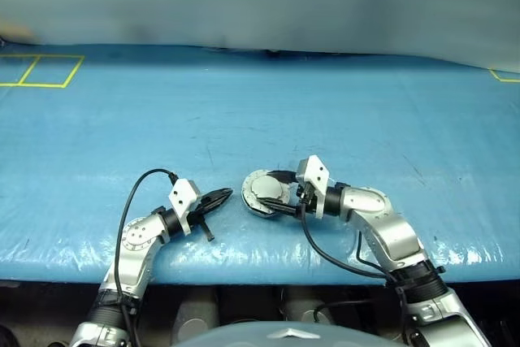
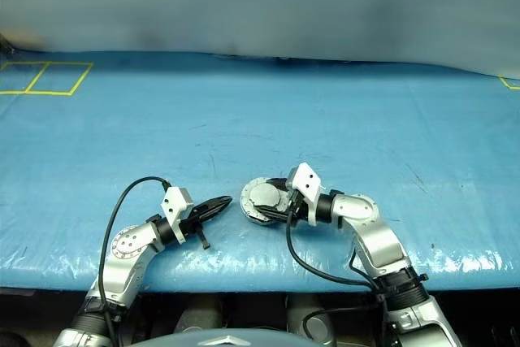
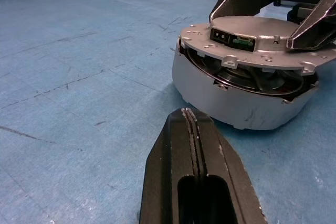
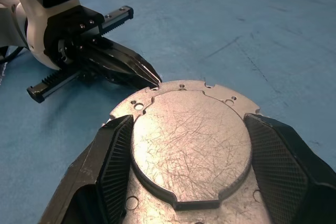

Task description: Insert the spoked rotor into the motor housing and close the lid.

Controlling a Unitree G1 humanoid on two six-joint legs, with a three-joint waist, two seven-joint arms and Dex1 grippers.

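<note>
Robot closing the lid on a motor housing, at the near edge of a blue table.

The right gripper [image 1: 276, 194] straddled the lid [image 4: 191, 142], jaws wide with a pad at each side. The lid sat nearly flat on the motor housing [image 3: 236, 103], a gap exposing a dark rim inside, probably the spoked rotor. The left gripper [image 1: 221, 195], jaws pressed together and empty, pointed at it from the left. Next: press the lid fully flush.
</note>
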